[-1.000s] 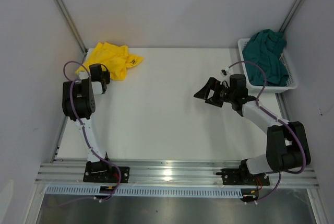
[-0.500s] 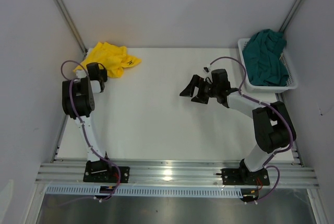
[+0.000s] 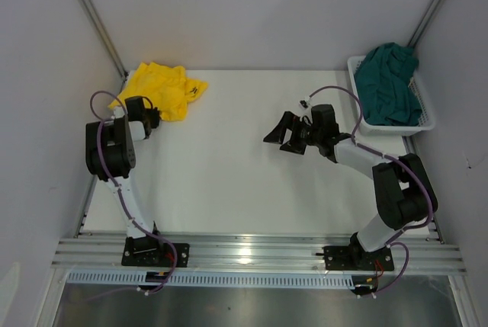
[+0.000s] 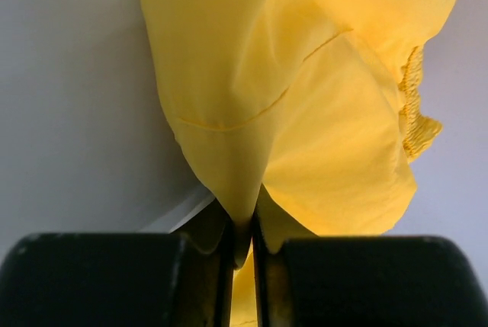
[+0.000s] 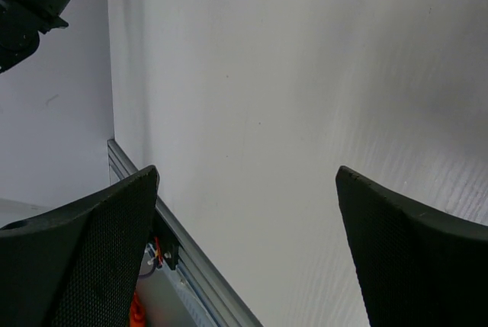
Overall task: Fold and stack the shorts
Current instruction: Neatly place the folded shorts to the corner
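Note:
The yellow shorts (image 3: 162,86) lie crumpled at the table's far left corner; they fill the left wrist view (image 4: 305,75). My left gripper (image 3: 151,116) sits at their near edge, and its jaws (image 4: 242,247) stand almost together with a fold of yellow fabric pinched between them. The dark teal shorts (image 3: 390,83) are heaped in the white basket (image 3: 355,65) at the far right. My right gripper (image 3: 280,135) hovers over the table's middle, open wide, with nothing between its fingers (image 5: 245,178).
The white table (image 3: 229,167) is walled by grey panels on the left, back and right. An aluminium rail (image 3: 252,251) runs along the near edge and shows in the right wrist view (image 5: 191,266).
My right gripper has swung left from near the basket toward the table's middle, still open. The left gripper has shifted slightly at the edge of the yellow shorts.

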